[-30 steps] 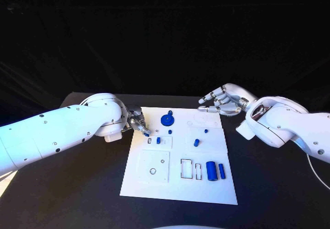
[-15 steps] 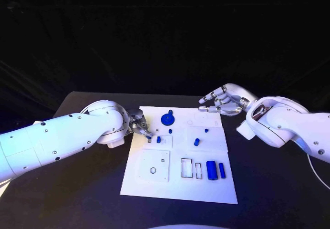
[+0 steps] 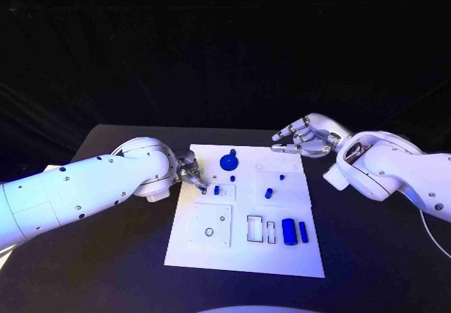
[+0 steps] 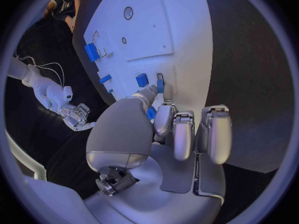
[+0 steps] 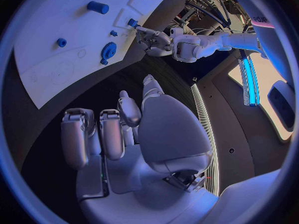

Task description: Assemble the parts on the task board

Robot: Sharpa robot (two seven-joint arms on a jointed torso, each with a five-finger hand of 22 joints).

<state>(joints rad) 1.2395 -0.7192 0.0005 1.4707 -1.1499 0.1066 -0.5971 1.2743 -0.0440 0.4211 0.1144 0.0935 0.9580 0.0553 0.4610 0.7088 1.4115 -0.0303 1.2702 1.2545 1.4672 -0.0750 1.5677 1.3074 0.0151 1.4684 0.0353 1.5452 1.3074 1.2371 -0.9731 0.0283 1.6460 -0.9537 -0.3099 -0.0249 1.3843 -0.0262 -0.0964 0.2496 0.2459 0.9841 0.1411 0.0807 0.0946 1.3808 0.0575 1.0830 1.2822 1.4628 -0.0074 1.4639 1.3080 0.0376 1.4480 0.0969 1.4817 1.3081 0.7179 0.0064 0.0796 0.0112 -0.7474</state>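
The white task board (image 3: 244,257) lies mid-table. My left hand (image 3: 191,175) hovers at its left edge and pinches a small blue part (image 3: 204,190) between thumb and a finger, the tip down at a narrow slot beside another small blue piece (image 3: 216,190). In the left wrist view the pinched part (image 4: 160,84) pokes out past the fingertips (image 4: 165,112) onto the board (image 4: 156,30). My right hand (image 3: 305,138) hovers over the board's far right corner, fingers apart, holding nothing. A round blue knobbed part (image 3: 229,162) sits at the far middle.
More blue parts stand on the board: three small pegs (image 3: 281,177), (image 3: 269,193), a thick cylinder (image 3: 289,233) and a thin bar (image 3: 302,232) near the front right. Recessed outlines (image 3: 212,227) mark the front left. Black table (image 3: 103,261) surrounds the board.
My left hand has brought the pinched blue part slightly nearer and lower, to the slot. The right hand has not moved.
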